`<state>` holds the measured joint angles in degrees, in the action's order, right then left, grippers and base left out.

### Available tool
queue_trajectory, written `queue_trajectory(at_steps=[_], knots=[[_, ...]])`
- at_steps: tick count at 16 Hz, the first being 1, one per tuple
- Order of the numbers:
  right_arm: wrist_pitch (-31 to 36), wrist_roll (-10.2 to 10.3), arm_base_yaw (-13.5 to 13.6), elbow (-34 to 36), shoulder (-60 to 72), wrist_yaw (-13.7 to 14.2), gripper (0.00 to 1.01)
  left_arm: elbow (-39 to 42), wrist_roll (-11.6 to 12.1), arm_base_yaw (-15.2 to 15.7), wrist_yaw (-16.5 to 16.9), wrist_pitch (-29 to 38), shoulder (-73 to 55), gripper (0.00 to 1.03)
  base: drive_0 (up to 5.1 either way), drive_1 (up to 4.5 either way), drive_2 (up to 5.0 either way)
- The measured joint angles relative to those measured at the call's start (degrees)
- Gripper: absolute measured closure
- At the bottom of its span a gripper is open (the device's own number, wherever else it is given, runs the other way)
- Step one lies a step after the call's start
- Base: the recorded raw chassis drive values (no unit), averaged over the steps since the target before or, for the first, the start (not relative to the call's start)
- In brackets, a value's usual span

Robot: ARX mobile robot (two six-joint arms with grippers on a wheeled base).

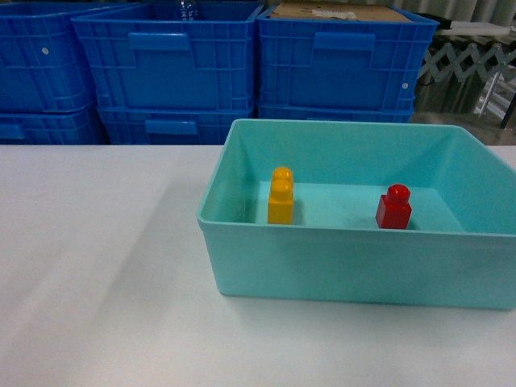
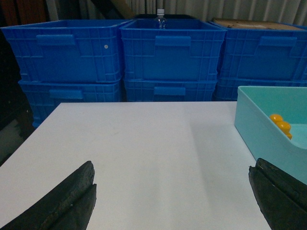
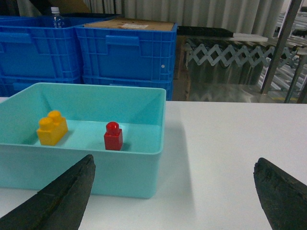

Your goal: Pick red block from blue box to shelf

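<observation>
The red block [image 1: 393, 207], a small, light, rigid, smooth-sided plastic brick best pinched across its 2 flat sides below the stud, stands upright at the right of the blue box [image 1: 347, 266] as the right claw [image 3: 175, 201] hangs wide and empty nearby.
</observation>
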<state>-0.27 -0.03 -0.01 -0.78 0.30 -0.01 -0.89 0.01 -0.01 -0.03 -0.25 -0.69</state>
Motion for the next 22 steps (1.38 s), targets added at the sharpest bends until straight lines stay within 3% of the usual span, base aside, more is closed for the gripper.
queue_trajectory(at_steps=[22], knots=[[0.04, -0.02, -0.02, 0.00, 0.02, 0.00, 0.03, 0.00, 0.00, 0.00, 0.00, 0.00, 0.00, 0.05, 0.0, 0.00, 0.0]])
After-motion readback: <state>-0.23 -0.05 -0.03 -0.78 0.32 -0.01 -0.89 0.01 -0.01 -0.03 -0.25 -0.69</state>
